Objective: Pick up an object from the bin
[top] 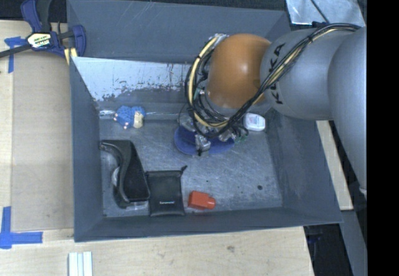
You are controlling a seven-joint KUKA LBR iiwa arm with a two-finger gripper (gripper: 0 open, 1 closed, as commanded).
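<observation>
The grey metal bin (86, 162) holds a handful of loose things. The arm (318, 75) comes in from the right, its rounded orange wrist cover (234, 72) and a bundle of black and yellow cables (202, 113) hanging over the back half of the floor. The end effector (201, 144) is down low at the middle of the floor, on or just above a flat, rounded blue thing (184, 142), perhaps a lid or small dish, whose left and lower edges show from beneath the wrist. Whether the two touch cannot be made out, and whether the end effector is released or clenched cannot be told either, since the cover and cables hide it. Everything else lies apart from that blue thing. Near it on the right, a small white thing (254, 122) rests partly under the arm. To its left, toward the back wall, is a small blue toy-like thing (131, 117) with a pale yellow part. To its lower left, a black curved thing (128, 172) lies along the left side of the floor, with a black rectangular pouch (165, 192) just beside it at the front wall. Below the blue thing, at the front wall and just right of the pouch, lies a small orange-red block (201, 200).
</observation>
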